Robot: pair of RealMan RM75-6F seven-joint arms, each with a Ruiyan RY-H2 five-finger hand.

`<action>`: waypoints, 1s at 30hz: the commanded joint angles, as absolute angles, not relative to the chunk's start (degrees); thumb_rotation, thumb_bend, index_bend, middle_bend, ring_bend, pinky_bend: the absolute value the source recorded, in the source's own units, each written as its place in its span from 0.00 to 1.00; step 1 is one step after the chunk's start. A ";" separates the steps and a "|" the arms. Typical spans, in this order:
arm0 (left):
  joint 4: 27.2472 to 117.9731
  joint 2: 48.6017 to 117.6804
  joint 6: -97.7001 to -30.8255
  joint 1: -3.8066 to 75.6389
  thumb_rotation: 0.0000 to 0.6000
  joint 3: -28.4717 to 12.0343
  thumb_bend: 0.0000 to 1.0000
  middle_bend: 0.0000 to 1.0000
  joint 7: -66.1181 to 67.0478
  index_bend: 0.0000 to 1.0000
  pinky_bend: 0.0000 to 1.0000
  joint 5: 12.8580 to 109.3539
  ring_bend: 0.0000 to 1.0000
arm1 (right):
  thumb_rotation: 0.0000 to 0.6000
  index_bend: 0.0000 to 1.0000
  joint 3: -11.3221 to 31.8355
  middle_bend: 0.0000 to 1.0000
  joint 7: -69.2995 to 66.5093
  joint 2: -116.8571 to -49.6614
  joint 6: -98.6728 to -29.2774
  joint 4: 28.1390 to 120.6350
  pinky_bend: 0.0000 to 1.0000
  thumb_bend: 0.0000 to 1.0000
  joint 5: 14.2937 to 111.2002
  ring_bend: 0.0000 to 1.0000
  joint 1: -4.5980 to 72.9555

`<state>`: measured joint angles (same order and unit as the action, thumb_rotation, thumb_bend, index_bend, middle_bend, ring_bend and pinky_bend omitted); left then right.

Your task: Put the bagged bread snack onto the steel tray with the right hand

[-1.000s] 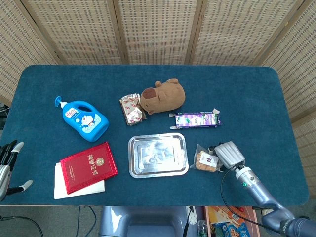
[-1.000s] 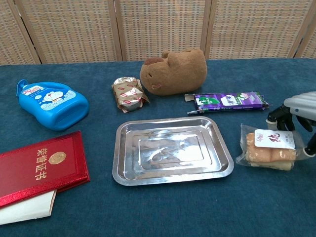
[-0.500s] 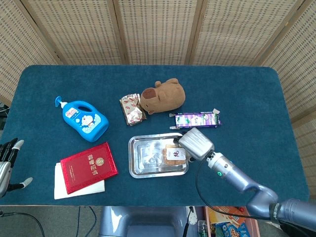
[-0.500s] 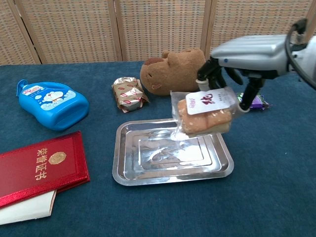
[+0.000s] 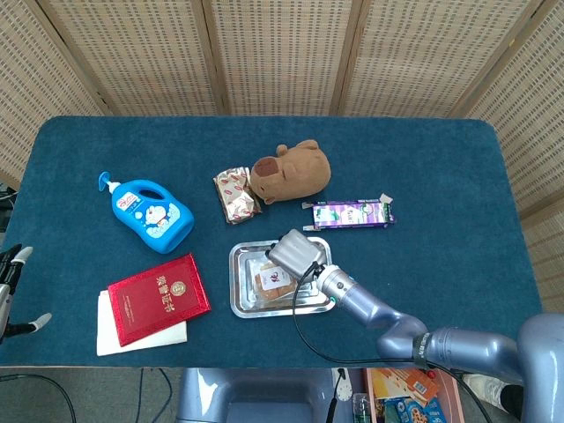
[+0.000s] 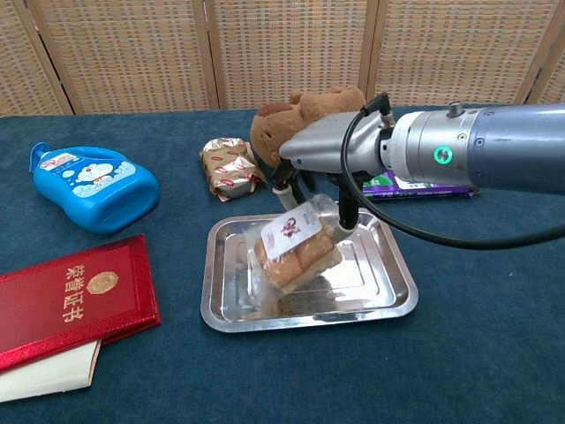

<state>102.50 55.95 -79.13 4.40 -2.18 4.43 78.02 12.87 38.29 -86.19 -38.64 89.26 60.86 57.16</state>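
My right hand (image 6: 322,163) (image 5: 298,253) hangs over the steel tray (image 6: 397,287) (image 5: 240,304) and grips the bagged bread snack (image 6: 294,250) (image 5: 272,278) by its upper end. The clear bag with brown rolls and a white label is tilted, its lower end at or just above the tray's floor; contact cannot be told. My left hand (image 5: 11,286) shows only at the left edge of the head view, fingers spread, holding nothing.
Behind the tray lie a brown plush animal (image 6: 309,124), a foil-wrapped snack (image 6: 229,166) and a purple carton (image 6: 424,187). A blue lotion bottle (image 6: 93,187) and a red booklet (image 6: 71,299) on white paper sit to the left.
My right hand lifted the snack from the table right of the tray, carried it left over the tray and has lowered it toward the tray's middle. The left hand barely moved.
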 commanded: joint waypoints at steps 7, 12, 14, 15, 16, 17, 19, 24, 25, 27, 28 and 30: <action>102.69 56.01 -79.33 4.38 1.00 -1.95 0.00 0.00 4.60 0.00 0.00 78.27 0.00 | 1.00 0.02 10.69 0.00 43.34 -80.62 -46.78 98.23 0.12 0.00 54.13 0.00 58.07; 102.72 56.09 -79.55 4.36 1.00 -1.72 0.00 0.00 4.72 0.00 0.00 78.81 0.00 | 1.00 0.02 9.12 0.00 38.27 -73.18 -53.12 102.47 0.12 0.00 61.19 0.00 52.82; 102.78 56.07 -79.68 4.32 1.00 -1.59 0.00 0.00 4.71 0.00 0.00 79.15 0.00 | 1.00 0.02 8.15 0.00 35.45 -71.51 -55.11 102.12 0.10 0.00 64.79 0.00 50.70; 102.82 56.05 -79.78 4.29 1.00 -1.51 0.00 0.00 4.72 0.00 0.00 79.39 0.00 | 1.00 0.02 7.41 0.00 33.66 -70.52 -56.54 101.50 0.09 0.00 66.99 0.00 49.26; 102.84 56.05 -79.84 4.27 1.00 -1.44 0.00 0.00 4.72 0.00 0.00 79.56 0.00 | 1.00 0.02 6.87 0.00 32.39 -69.90 -57.51 100.97 0.08 0.00 68.44 0.00 48.26; 102.88 56.04 -79.94 4.22 1.00 -1.34 0.00 0.00 4.69 0.00 0.00 79.81 0.00 | 1.00 0.02 6.04 0.00 30.31 -69.04 -58.97 100.10 0.08 0.00 70.46 0.00 46.73; 103.06 56.02 -80.31 4.09 1.00 -1.08 0.00 0.00 4.72 0.00 0.00 80.55 0.00 | 1.00 0.02 3.15 0.00 23.74 -66.57 -63.66 97.72 0.07 0.00 74.49 0.00 41.42; 103.14 56.20 -80.87 3.88 1.00 -0.67 0.00 0.00 5.08 0.00 0.00 81.60 0.00 | 1.00 0.02 -1.64 0.00 12.05 -65.77 -73.21 90.72 0.05 0.00 82.41 0.00 32.43; 103.20 56.25 -81.15 3.78 1.00 -0.57 0.00 0.00 5.23 0.00 0.00 81.91 0.00 | 1.00 0.02 -2.42 0.00 9.91 -66.09 -75.62 89.15 0.04 0.00 83.14 0.00 30.14; 103.36 56.30 -81.70 3.54 1.00 -0.34 0.00 0.00 5.36 0.00 0.00 82.61 0.00 | 1.00 0.02 -3.63 0.00 6.86 -66.93 -79.69 86.96 0.02 0.00 84.42 0.00 26.37; 103.43 56.30 -81.94 3.43 1.00 -0.23 0.00 0.00 5.37 0.00 0.00 82.93 0.00 | 1.00 0.02 -4.02 0.00 5.85 -67.25 -81.26 86.38 0.01 0.00 84.72 0.00 24.83; 103.51 56.31 -82.37 3.25 1.00 -0.08 0.00 0.00 5.41 0.00 0.00 83.42 0.00 | 1.00 0.02 -4.67 0.00 4.66 -67.80 -83.76 85.66 0.00 0.00 85.48 0.00 22.34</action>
